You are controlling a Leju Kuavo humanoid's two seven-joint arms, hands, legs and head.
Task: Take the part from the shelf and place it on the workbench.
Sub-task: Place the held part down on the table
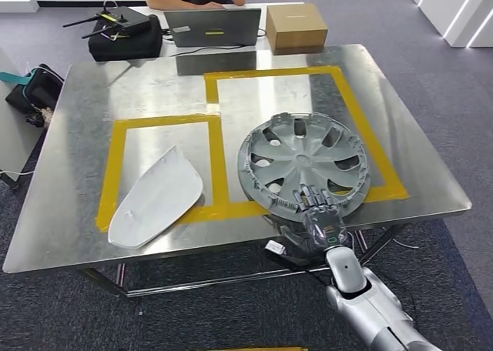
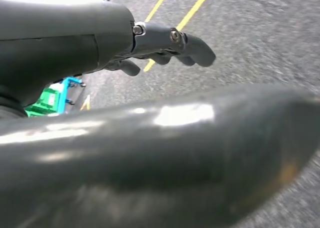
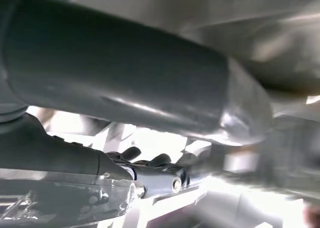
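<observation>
Lower right of the head view, the right hand (image 1: 316, 210) grips the near rim of the grey wheel cover (image 1: 304, 164), which lies flat on the steel workbench (image 1: 82, 212) inside the yellow-taped box. Placement looks nearly done; next comes letting go and drawing clear. Elsewhere, the left hand (image 2: 166, 45) hangs empty over the floor, fingers loosely curled.

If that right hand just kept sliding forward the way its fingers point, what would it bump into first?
It already rests on the near rim of the grey hubcap, so the right hand would likely push across the hubcap's spokes toward its hub first. Beyond that lies yellow tape, though depth is uncertain.
</observation>
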